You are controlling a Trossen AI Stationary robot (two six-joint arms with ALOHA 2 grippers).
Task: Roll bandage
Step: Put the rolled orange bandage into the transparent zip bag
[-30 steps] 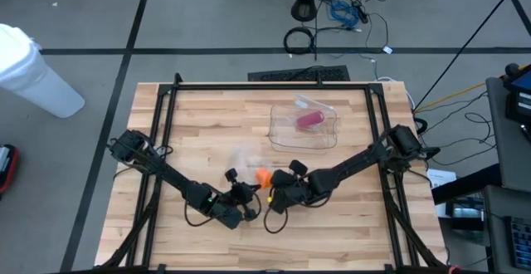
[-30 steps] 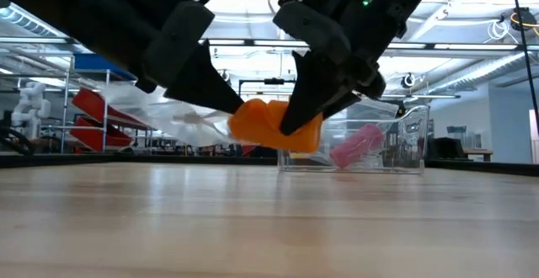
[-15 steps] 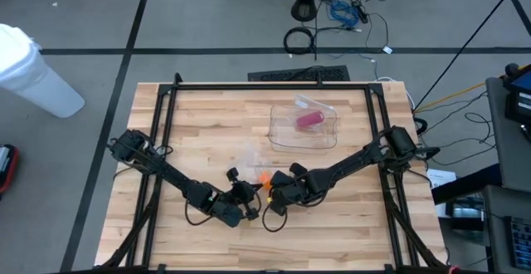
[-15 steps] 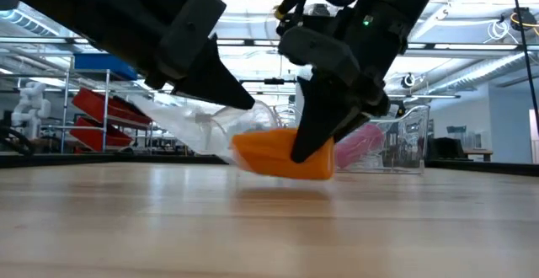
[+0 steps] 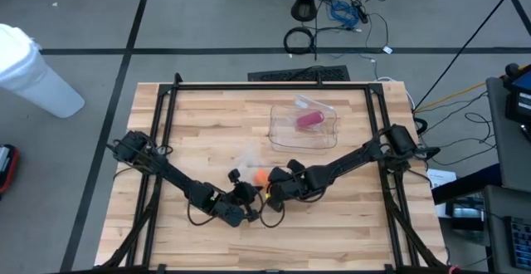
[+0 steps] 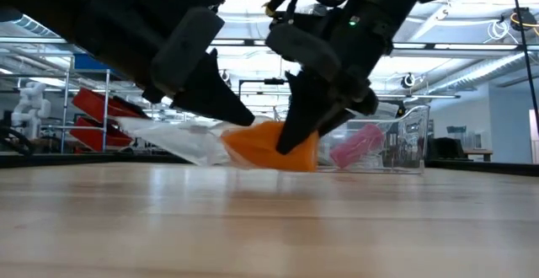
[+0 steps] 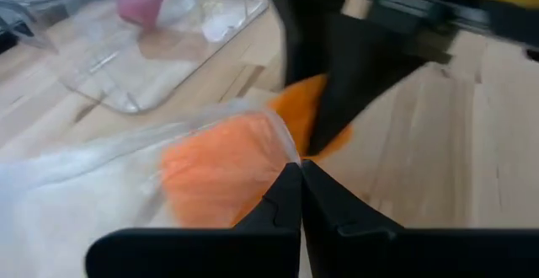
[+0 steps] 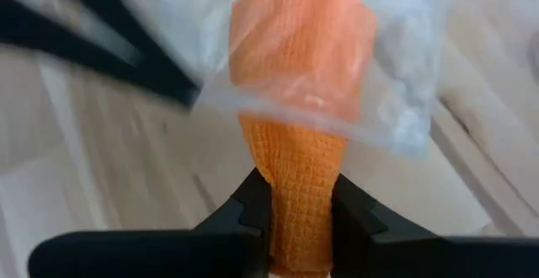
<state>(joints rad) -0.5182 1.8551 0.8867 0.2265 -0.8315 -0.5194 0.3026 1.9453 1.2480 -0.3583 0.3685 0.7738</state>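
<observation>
An orange bandage roll sits partly inside a clear plastic bag near the table's middle, close above the wood. My left gripper is shut on the bag at its mouth, on the near-left side of the roll. My right gripper is shut on the end of the roll that sticks out of the bag, coming from the right. The two grippers stand close together. My left gripper pinches the bag's thin edge at its mouth between the tips of its shut fingers, which slant down at it from the table's left. The film drapes over the roll's end and trails away slack toward the left. My right gripper pinches the roll's bare end between its two fingers, slanting steeply down from the table's right. The fingers lie along the roll. The roll is tilted and held just above the table, its other end inside the bag.
A clear plastic container with a pink roll in it stands behind the grippers, toward the far right of the table. A black frame runs along the table's sides. Bare wood lies toward the near edge.
The orange roll has sunk closer to the tabletop in my right gripper's hold and has tilted. The bag's mouth now lies over more of the roll's end. Both grippers have stayed shut.
</observation>
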